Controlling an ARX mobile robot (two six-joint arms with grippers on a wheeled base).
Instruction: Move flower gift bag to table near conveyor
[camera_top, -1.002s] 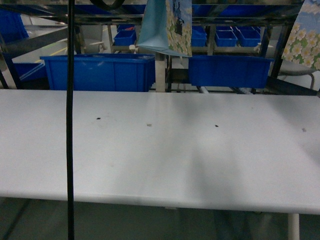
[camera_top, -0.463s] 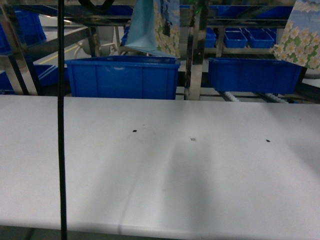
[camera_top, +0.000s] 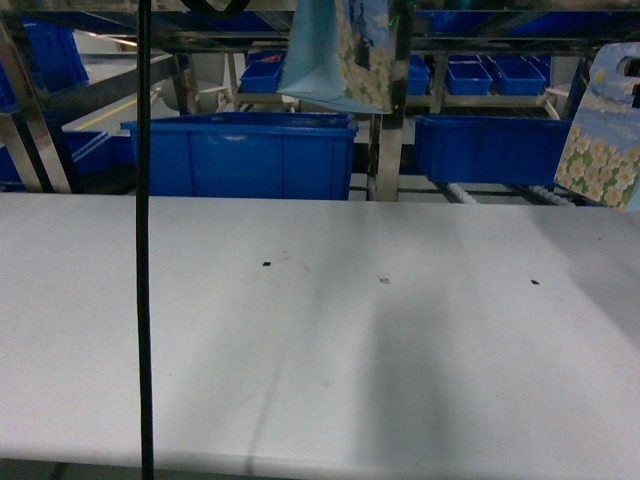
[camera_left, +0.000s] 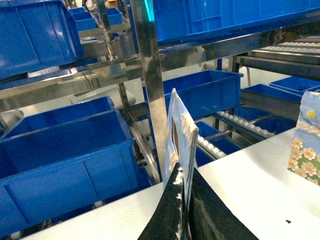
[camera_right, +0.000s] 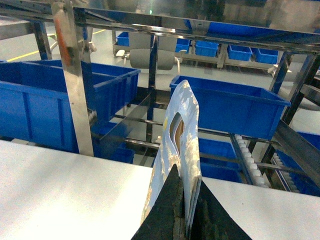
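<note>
left gripper (camera_left: 186, 200) clamped on top edge of a flower gift bag (camera_left: 177, 137), jaws pinching it edge-on so it hangs straight down. right gripper (camera_right: 186, 212) same deal, closed on top rim of a second bag (camera_right: 177, 150) just under its cut-out handle. pinching at the top looks deliberate, lets each bag dangle free and land bottom first

head view: left-hand bag (camera_top: 340, 55) hangs high in the air, above the table's far edge, in front of the steel post, bottom well clear of the surface. right-hand bag (camera_top: 600, 140) sits lower at the right edge, bottom seems close to the table (camera_top: 320, 350) top, can't tell if touching

white table is bare apart from a few dark specks. behind it the conveyor (camera_top: 385, 120), steel rack with roller lanes, holding blue bins (camera_top: 245, 155). black cable (camera_top: 143, 240) runs down the left of head view

judgement: both bags are over the table, not yet set down; lowering comes next, then release
</note>
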